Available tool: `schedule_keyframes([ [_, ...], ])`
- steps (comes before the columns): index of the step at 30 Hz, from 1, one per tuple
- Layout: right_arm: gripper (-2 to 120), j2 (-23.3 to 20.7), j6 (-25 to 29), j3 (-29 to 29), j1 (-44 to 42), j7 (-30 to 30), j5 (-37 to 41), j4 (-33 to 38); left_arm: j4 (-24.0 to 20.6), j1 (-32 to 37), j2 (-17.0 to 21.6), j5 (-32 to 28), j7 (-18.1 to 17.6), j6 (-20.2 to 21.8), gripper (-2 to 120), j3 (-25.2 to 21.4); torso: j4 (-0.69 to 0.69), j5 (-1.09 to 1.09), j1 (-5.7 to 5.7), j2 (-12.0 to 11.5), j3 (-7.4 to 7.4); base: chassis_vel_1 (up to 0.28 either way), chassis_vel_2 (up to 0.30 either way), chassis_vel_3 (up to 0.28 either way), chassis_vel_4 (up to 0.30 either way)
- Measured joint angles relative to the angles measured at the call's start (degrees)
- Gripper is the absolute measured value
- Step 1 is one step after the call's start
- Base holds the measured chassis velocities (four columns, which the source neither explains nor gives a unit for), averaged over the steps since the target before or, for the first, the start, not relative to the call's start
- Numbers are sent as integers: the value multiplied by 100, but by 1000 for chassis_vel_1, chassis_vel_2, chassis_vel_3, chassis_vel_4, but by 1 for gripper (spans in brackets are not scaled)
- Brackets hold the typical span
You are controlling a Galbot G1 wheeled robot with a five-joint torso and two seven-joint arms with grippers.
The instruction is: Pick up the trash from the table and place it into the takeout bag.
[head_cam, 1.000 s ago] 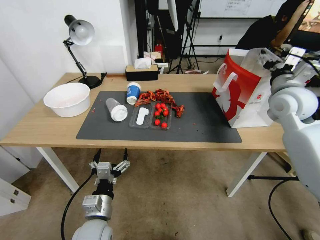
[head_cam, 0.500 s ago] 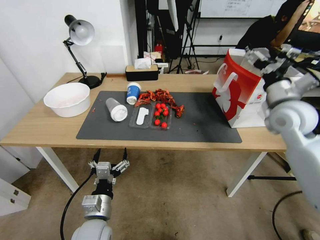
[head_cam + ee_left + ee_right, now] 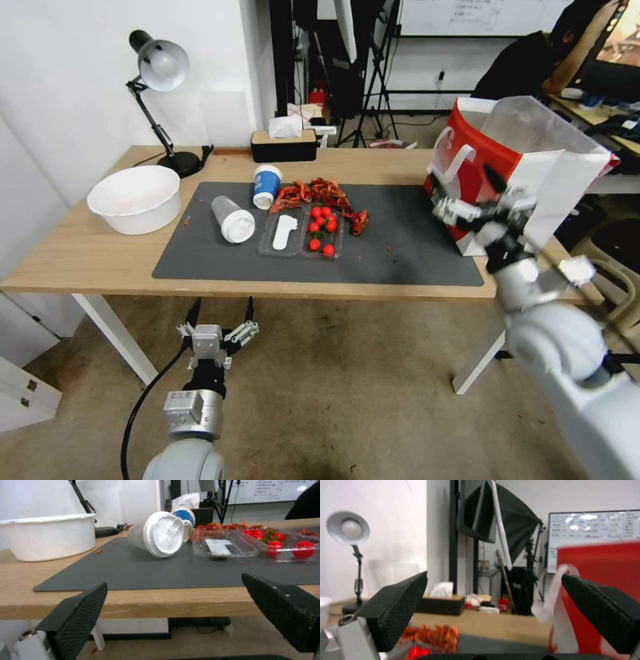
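Note:
The takeout bag (image 3: 493, 150) stands open at the right end of the table (image 3: 87, 257), red and white with flat white handles; its red side (image 3: 603, 580) fills part of the right wrist view. My right gripper (image 3: 465, 181) hangs open and empty just in front of the bag's left face, above the mat (image 3: 400, 247). Trash lies on the mat's left half: a clear white-lidded cup (image 3: 233, 219) on its side and a blue-and-white paper cup (image 3: 266, 185). My left gripper (image 3: 220, 313) is open in front of the table's front edge, facing the lidded cup (image 3: 158, 537).
A clear tray with cherry tomatoes (image 3: 303, 230) and red crayfish shells (image 3: 320, 193) sit mid-mat. A large white bowl (image 3: 135, 198) is at the left. A desk lamp (image 3: 160, 67) and a tissue box (image 3: 283, 143) stand along the back edge.
My right arm has swung down from above the bag's mouth to a spot in front of the bag's left face. The left arm and the table items have not moved.

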Motion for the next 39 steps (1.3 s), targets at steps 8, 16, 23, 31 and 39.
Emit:
schedule_keyframes([
  [8,100,525,549,-53,-1178,382,-769,64,57,-24,30,-14,-2,-5,100,-4,0,0,-1,0,0,0,0,0,0],
  [16,100,849,966,-156,-1883,745,-1294,-197,125,-74,42,-26,-2,-8,100,8,-1,0,0,0,0,0,0,0,0],
  [23,100,994,1132,-271,-1993,834,-1465,-492,138,-89,58,-40,-2,-8,100,8,0,1,-1,0,0,0,0,0,0],
  [31,100,1071,1256,-433,-1955,916,-1449,-907,151,-71,63,-41,-2,-16,100,9,0,1,0,0,1,0,0,0,0],
  [39,100,1084,1259,-442,-1920,929,-1419,-870,151,-87,75,-30,1,-16,100,25,0,1,0,0,1,0,0,0,0],
])
